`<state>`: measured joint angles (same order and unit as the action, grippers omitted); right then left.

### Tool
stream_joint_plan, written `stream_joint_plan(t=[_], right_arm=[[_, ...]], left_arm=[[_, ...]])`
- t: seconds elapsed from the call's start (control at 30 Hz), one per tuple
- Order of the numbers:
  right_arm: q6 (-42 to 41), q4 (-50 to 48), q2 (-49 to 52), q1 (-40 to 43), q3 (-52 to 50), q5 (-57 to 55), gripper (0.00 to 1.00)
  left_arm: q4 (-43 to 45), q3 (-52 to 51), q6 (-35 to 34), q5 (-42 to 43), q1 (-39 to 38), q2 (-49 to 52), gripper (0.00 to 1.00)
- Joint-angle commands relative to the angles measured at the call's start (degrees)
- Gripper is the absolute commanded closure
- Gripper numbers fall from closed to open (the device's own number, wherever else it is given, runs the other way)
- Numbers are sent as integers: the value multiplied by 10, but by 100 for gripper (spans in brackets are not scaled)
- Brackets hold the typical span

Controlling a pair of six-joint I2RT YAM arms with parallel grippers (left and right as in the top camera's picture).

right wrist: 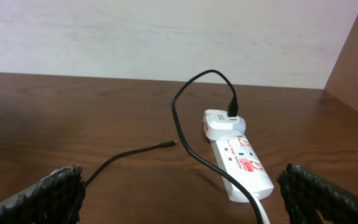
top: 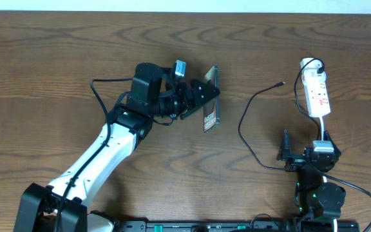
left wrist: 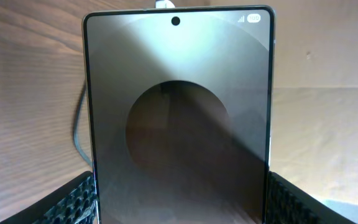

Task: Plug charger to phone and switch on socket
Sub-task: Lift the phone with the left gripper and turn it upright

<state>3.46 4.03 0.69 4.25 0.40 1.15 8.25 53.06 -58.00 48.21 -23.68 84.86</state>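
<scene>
My left gripper [top: 206, 95] is shut on the phone [top: 210, 96] and holds it on edge above the table's middle. In the left wrist view the phone [left wrist: 178, 118] fills the frame, its dark glossy face towards the camera, clamped between both finger pads. The charger cable [top: 250, 122] lies on the table, its connector tip [top: 282, 83] free, right of the phone. The white socket [top: 316, 95] lies at the far right with a white adapter plugged in its far end. My right gripper [top: 301, 154] is open and empty, near the front edge, facing the socket [right wrist: 240, 163] and cable tip [right wrist: 171, 144].
The socket's white cord [top: 324, 125] runs from the strip towards my right arm. A black cable [top: 98, 96] loops beside my left arm. The wooden table [top: 57, 58] extends left and back; a pale wall [right wrist: 166, 37] stands behind the socket.
</scene>
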Motion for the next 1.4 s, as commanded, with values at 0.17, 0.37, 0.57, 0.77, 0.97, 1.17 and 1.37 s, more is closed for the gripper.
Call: stream_joint_plan(t=[0.17, 0.37, 0.57, 0.77, 0.97, 1.17, 1.37], right_arm=[[5, 2, -3, -3, -1, 3, 1], [5, 2, -3, -3, -1, 3, 1], [5, 2, -3, -3, -1, 3, 1], [5, 2, -3, -3, -1, 3, 1], [5, 2, -3, -3, -1, 3, 1], [5, 2, -3, -3, -1, 3, 1], [5, 2, -3, -3, -1, 3, 1]], left_arm=[[69, 2, -146, 74, 4, -15, 42], [90, 2, -184, 111, 21, -15, 42], [90, 2, -186, 123, 30, -15, 42], [90, 2, -186, 123, 30, -15, 42], [90, 2, -186, 125, 31, -15, 42], [90, 2, -186, 125, 31, -15, 42], [90, 2, -186, 125, 30, -15, 42]])
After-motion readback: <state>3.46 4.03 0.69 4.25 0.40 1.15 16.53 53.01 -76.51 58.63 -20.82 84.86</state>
